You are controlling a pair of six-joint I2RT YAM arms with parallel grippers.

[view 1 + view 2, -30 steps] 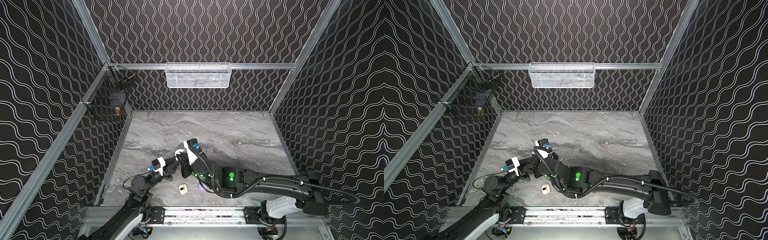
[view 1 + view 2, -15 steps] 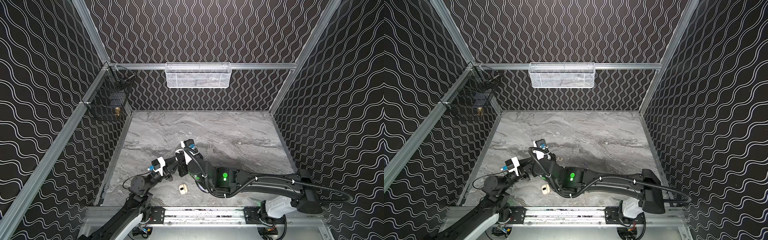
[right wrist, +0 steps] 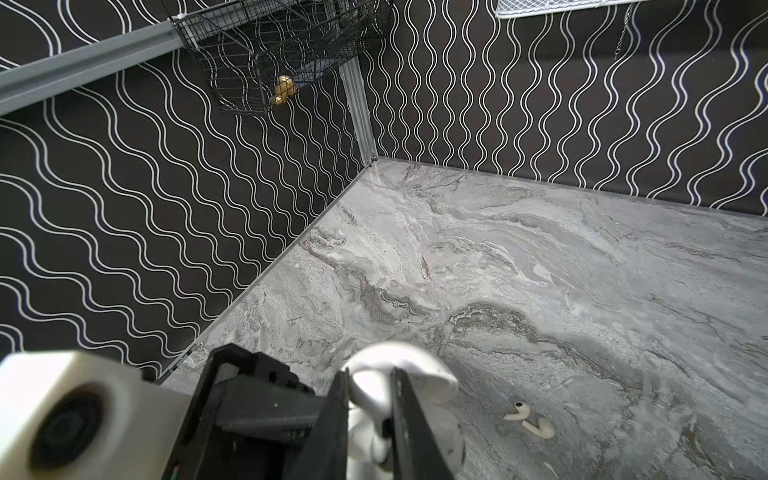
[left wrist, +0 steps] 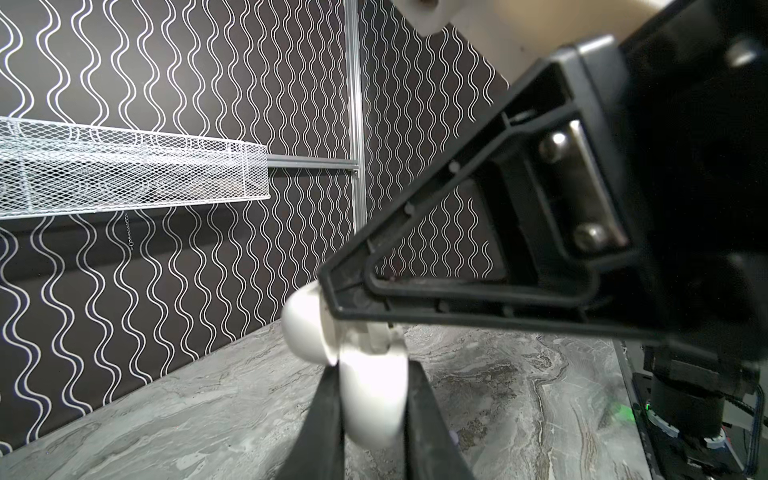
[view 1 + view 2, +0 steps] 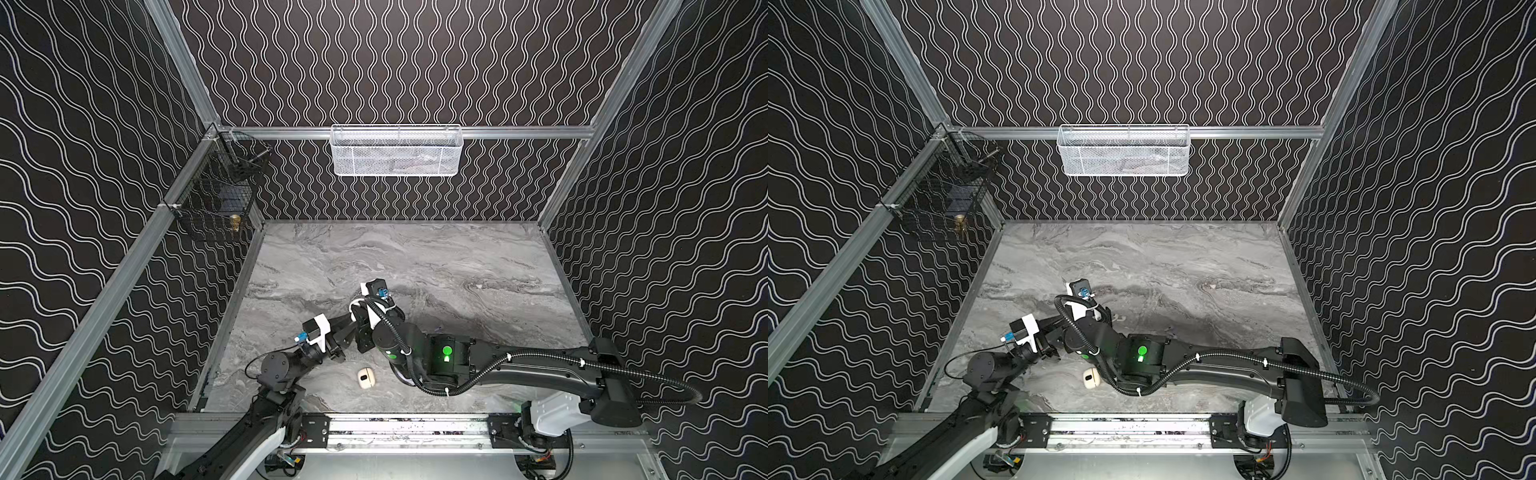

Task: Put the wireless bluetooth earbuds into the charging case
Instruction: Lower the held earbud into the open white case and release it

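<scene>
Two white stemmed plastic earbuds lie loose on the grey marbled table [image 5: 457,266], near the held case and untouched. A third white earbud [image 3: 368,395], as best I can judge from the small white piece showing there, is clenched in the right pincer [image 3: 369,374] at the mouth of the glossy white charging case [image 4: 374,399]. That case hangs above the table with its domed lid [image 4: 301,328] swung open, and the left pincer [image 4: 372,368] is clamped on its body.

Over the last second the right forearm has swung toward 9 o'clock and brought its wrist in. Most of that travel came early, and it has since nearly stopped. The left arm has not shifted. Both pincers now meet at about 9 o'clock from the table's centre. I read this as the approach being over and the seating push being the step in hand. Whether the stem has found its well is hidden by the black fingers.

At 6 o'clock from that meeting point a cream, closed, pebble-shaped case [image 5: 365,377] sits exactly where it was. With two buds loose, this case may be empty.

Beyond, a white mesh basket [image 5: 397,151] hangs at 12 o'clock and a black wire basket [image 5: 220,195] at 10 o'clock.
</scene>
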